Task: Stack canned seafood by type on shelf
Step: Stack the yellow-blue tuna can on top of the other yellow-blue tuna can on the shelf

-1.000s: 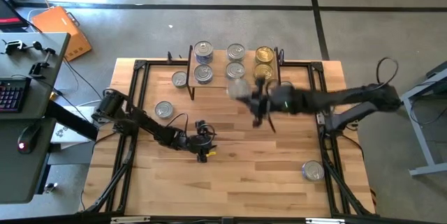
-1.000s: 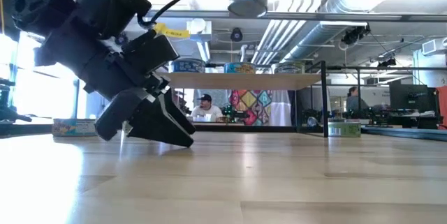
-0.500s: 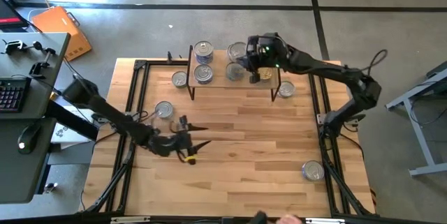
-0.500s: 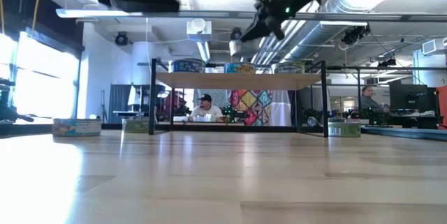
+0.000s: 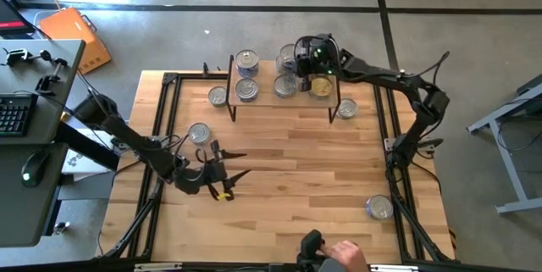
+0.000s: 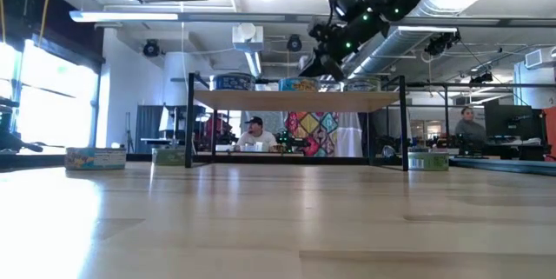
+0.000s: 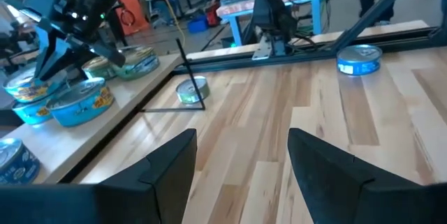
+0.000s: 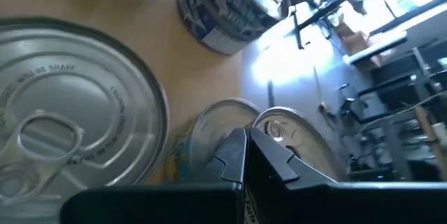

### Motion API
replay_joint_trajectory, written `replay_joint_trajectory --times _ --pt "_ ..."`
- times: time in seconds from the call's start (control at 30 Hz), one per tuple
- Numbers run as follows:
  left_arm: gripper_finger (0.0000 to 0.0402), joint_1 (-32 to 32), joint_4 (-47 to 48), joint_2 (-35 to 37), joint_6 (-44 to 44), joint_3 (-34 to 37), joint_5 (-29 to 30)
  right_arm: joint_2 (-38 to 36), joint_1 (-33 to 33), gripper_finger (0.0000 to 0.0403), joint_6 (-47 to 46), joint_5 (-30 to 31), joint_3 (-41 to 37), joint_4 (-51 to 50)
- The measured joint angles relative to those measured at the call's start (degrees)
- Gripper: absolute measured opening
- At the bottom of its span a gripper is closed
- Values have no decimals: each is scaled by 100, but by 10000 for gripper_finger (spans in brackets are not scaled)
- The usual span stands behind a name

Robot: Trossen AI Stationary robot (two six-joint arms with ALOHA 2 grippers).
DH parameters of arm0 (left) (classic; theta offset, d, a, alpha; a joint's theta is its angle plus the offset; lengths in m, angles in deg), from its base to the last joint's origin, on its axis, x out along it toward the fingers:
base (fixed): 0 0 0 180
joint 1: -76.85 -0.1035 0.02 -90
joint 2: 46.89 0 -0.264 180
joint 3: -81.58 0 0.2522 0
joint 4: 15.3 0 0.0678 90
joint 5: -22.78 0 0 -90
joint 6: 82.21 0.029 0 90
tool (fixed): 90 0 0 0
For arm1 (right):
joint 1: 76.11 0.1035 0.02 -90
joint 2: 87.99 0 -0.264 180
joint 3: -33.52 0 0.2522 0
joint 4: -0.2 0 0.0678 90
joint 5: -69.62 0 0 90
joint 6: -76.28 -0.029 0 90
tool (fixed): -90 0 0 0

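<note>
High view puts the right gripper [image 5: 298, 67] over the shelf [image 5: 264, 94], fingers pinched shut on nothing, just above the middle silver tins [image 5: 285, 86], with a gold tin [image 5: 321, 86] beside it. Two more tins [image 5: 246, 60] sit at the shelf's other end. The left gripper [image 5: 233, 163] hovers part open and empty over the table [image 5: 305, 170], near a loose tin [image 5: 199, 133]. Lid embossing in the right wrist view is partly readable.

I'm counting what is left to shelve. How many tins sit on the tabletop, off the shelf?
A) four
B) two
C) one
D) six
A: the high view shows four tins on the tabletop, at and, all off the shelf.
</note>
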Motion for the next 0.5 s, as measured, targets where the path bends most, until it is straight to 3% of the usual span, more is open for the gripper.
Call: replay_joint_trajectory --times 0.17,0.5 --pt "218 -4 0 -71 -29 0 38 3 32 0 -351 -300 -2 -85" --pt "218 -4 -1 -71 132 0 42 -12 246 0 -557 -245 8 -277"
